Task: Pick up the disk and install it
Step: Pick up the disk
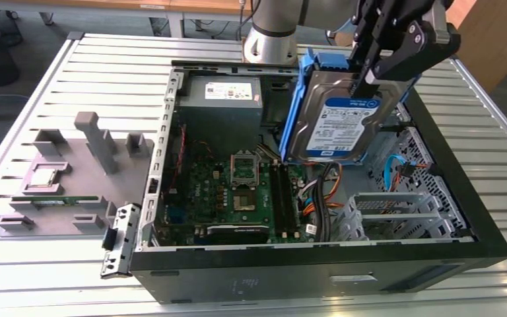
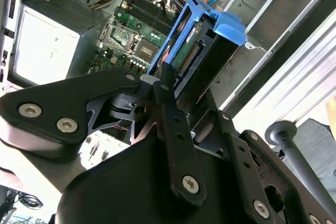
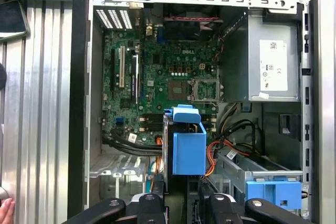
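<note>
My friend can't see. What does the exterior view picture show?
A black tool holds the disk, a silver drive in blue rails, on edge above an open computer case. The green motherboard lies inside the case, which sits on a slatted metal table.

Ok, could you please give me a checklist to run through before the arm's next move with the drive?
1. Grip: ok; the gripper is shut on the silver-grey rectangular hard drive in blue plastic rails.
2. Clearance: ok; the drive hangs above the open black computer case.
3. Drive level: not ok; it stands on edge.
4. Room in the metal drive cage: cannot tell.
5. Cable path: not ok; orange and blue cables lie beside the cage.
</note>
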You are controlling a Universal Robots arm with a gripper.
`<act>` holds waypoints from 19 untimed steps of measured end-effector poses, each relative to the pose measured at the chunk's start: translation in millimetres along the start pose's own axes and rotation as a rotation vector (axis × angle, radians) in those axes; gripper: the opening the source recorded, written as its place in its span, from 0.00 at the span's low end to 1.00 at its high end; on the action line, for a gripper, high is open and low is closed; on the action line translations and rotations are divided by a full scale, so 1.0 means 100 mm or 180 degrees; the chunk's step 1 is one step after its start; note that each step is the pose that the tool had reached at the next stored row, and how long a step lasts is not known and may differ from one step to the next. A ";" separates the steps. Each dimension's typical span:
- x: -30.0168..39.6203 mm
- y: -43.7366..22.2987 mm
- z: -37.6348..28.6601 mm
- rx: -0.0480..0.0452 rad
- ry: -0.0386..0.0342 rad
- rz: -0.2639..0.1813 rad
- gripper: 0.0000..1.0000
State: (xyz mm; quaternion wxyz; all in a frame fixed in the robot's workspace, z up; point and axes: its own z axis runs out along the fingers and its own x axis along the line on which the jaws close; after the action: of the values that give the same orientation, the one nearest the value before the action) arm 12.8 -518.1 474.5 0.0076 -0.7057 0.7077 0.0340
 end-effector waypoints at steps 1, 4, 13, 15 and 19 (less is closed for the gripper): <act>0.012 -0.001 0.000 0.0000 0.0000 0.0000 0.35; 0.047 -0.004 -0.001 0.0000 0.0000 0.0000 0.35; 0.152 -0.016 -0.005 0.0000 0.0000 0.0000 0.35; 0.174 -0.021 -0.006 0.0000 0.0000 0.0000 0.35; 0.208 -0.036 -0.007 -0.0001 0.0000 0.0000 0.35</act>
State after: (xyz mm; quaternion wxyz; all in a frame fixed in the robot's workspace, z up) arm 16.3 -538.9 473.9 0.0076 -0.7056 0.7077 0.0340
